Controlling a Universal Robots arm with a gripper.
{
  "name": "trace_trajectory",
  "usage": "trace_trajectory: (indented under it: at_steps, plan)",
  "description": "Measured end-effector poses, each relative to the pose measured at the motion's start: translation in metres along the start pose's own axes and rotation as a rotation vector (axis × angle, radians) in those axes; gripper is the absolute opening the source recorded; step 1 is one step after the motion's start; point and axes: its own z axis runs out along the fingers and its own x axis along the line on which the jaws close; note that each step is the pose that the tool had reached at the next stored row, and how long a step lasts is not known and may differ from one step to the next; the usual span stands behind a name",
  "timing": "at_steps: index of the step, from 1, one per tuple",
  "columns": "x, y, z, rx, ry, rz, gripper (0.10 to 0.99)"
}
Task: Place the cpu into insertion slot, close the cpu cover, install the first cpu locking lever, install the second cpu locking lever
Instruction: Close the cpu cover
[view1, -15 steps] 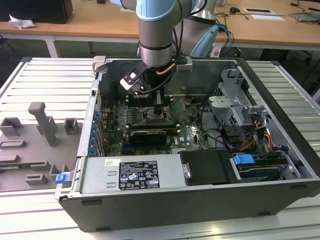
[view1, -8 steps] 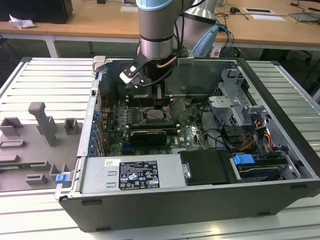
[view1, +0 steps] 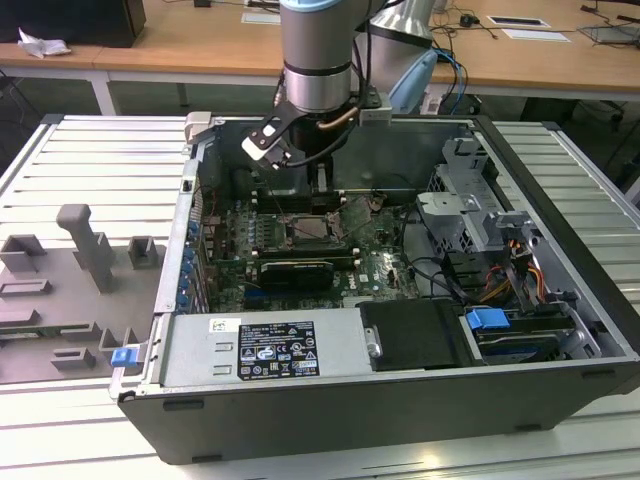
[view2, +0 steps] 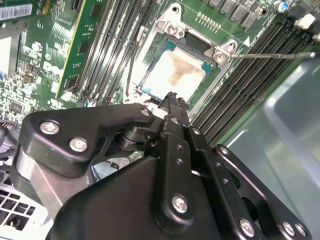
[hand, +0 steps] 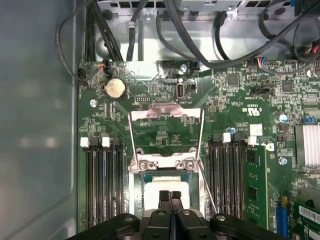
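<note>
The cpu (view2: 172, 75) lies flat in the insertion slot (view2: 212, 82) on the green motherboard; its dull silver top also shows in the first wrist view (hand: 155, 187) and in the exterior view (view1: 310, 228). My gripper (view2: 172, 97) hangs just over the chip's near edge, its black fingers shut together with nothing between them, as seen too in the first wrist view (hand: 170, 196). The cpu cover (hand: 165, 111) stands swung open beside the socket, a thin silver frame. A thin wire locking lever (view2: 275, 55) sticks out free beside the socket.
Long black memory slots (hand: 102, 185) flank the socket on both sides. A black card (view1: 295, 270) lies in front of it. Cables (hand: 200, 45) run along the case wall. A drive cage (view1: 465, 215) stands at the exterior view's right, grey fixtures (view1: 85, 250) at its left.
</note>
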Motion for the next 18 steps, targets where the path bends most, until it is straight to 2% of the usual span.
trace_trajectory:
  at_steps: [18]
  plan:
    - [0.0004, 0.0201, 0.0016, 0.008, 0.0, 0.0, 0.106]
